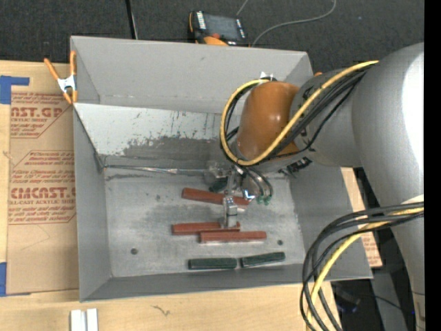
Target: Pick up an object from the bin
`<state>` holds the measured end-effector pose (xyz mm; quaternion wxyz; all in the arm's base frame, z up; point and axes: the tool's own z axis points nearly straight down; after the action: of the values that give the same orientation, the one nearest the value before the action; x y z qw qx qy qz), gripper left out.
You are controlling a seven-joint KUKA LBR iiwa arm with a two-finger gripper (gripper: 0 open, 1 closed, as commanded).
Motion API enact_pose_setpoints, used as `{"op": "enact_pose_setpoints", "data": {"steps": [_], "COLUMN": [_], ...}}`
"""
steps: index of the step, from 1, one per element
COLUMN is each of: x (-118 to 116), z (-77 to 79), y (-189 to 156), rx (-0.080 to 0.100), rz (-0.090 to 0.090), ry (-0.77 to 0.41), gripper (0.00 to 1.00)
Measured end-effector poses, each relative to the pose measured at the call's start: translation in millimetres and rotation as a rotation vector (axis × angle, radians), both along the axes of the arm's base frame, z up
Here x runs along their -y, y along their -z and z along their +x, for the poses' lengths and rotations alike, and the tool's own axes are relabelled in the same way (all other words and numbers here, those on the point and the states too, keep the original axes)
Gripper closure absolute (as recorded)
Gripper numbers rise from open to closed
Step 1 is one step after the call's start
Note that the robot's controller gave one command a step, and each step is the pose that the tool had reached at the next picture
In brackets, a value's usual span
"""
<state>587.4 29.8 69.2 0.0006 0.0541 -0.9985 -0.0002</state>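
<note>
My gripper (231,211) hangs below the orange wrist cover, low over the middle of the bin floor. It sits over the right end of a red-brown flat stick (201,196) that lies slightly slanted, and that end is partly hidden by the gripper. Just below the gripper lie two more red-brown sticks, one on the left (195,229) and a longer one on the right (233,237), side by side and overlapping a little.
Two dark green sticks (211,263) (263,258) lie end to end near the bin's front wall. The arm and its yellow-black cables cover the bin's right rear corner. The left half of the floor is bare scuffed metal.
</note>
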Motion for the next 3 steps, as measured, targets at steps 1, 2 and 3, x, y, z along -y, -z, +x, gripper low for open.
{"op": "enact_pose_setpoints", "data": {"steps": [1,2,3], "x": [0.2,-15.5,-27.3], "z": [0.4,-10.9,-19.7], "y": [-0.6,-81.0,-129.6], "rx": [0.002,0.010,0.007], "rz": [0.000,0.001,0.000], "ry": [0.001,0.003,-0.402], "gripper": [1.00,1.00,1.00]}}
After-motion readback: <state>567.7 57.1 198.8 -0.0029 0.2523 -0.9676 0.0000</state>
